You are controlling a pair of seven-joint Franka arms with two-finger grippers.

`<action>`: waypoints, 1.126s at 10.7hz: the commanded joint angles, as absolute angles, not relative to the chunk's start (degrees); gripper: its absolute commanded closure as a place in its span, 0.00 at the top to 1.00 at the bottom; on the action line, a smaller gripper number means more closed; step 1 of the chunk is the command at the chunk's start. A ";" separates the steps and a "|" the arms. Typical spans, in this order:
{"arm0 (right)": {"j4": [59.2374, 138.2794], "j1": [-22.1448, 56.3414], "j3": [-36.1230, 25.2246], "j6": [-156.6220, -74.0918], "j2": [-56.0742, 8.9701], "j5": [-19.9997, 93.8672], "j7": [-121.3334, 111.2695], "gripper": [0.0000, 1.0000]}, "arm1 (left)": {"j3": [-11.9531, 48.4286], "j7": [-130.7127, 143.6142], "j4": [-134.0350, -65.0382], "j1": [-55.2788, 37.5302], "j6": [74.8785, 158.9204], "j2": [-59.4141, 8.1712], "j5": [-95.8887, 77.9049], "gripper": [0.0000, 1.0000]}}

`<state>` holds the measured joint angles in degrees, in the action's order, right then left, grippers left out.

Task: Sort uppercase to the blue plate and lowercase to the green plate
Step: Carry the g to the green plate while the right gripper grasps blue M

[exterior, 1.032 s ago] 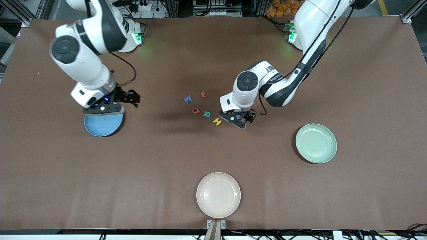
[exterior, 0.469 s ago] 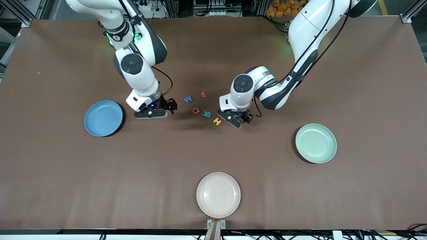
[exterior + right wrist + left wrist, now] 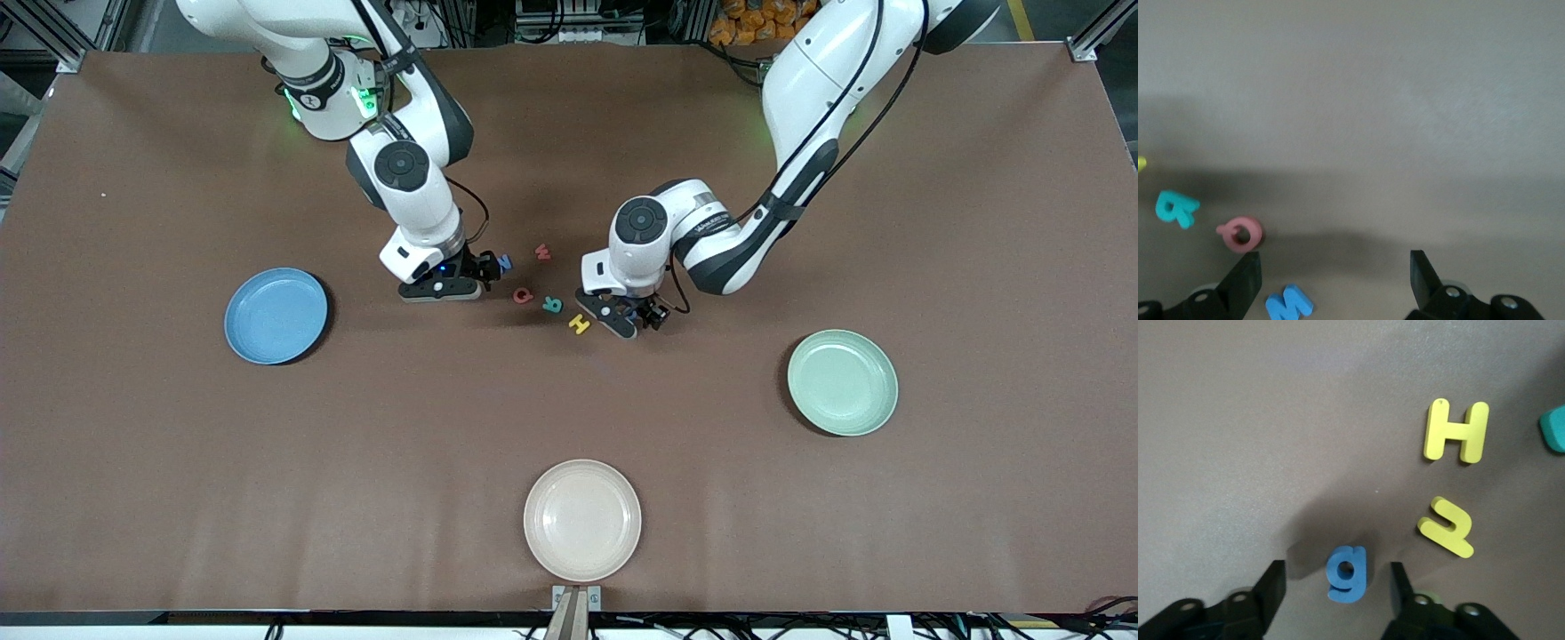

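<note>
- While both arms work the letter cluster at mid-table, the front view shows the left gripper (image 3: 620, 317) low beside the yellow H (image 3: 579, 324) and the right gripper (image 3: 442, 286) at the blue W (image 3: 504, 262); the red Q (image 3: 523, 295), teal R (image 3: 552, 305) and red w (image 3: 542, 252) lie between them. The blue plate (image 3: 276, 316) toward the right arm's end and the green plate (image 3: 842, 382) toward the left arm's end both sit bare, so sorting looks barely begun.
- From the left wrist view, the jaws straddle the blue g (image 3: 1347, 573), parted and not yet touching it, likely lining up a pick; the curved yellow h (image 3: 1447, 527) lies just beside it.
- From the right wrist view, the jaws stand spread wide over the blue W, gripping nothing, the likely next pick.
</note>
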<state>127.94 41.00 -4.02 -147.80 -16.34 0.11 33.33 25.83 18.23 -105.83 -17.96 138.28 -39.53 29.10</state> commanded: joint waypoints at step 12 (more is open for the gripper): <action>133.24 41.92 2.90 -161.18 -22.85 -0.18 20.67 0.89 | 22.15 13.91 -105.56 2.77 131.84 -28.30 25.23 0.00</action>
<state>133.02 41.93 2.97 -159.32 -21.99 -0.08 23.14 21.61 16.68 -104.25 -2.87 131.37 -28.49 27.02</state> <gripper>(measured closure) 0.097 0.736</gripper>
